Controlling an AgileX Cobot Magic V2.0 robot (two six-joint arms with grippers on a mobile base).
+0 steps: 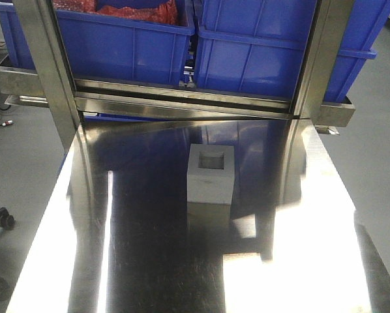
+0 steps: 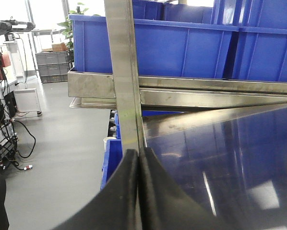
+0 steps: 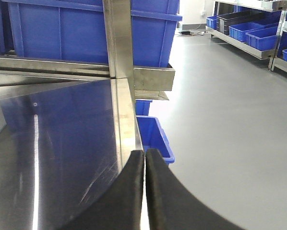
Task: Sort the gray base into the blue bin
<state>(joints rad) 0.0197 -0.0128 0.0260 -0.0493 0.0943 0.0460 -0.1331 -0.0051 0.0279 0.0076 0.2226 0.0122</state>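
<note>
The gray base [image 1: 211, 173] stands on the steel surface [image 1: 136, 261], about in the middle and a little toward the far side, with its square recess facing up. Nothing touches it. Both claws are pressed together and hold nothing. The left claw [image 2: 137, 153] looks along the left edge of the surface, and the right claw [image 3: 144, 153] along the right edge. Neither shows in the front view, so I judge the pick is not yet begun.

To do this step well, I would first spread one claw wide, because the block looks broad. Then I would come down from above and close on two opposite flat sides, low enough that it does not tip. The surface reflects like a mirror, so I should follow the real edges of the block, not its reflection. A blue bin [image 1: 280, 55] sits on the far rack, beside a second bin [image 1: 117, 39] with red contents. Which one is the target I cannot tell.
</note>
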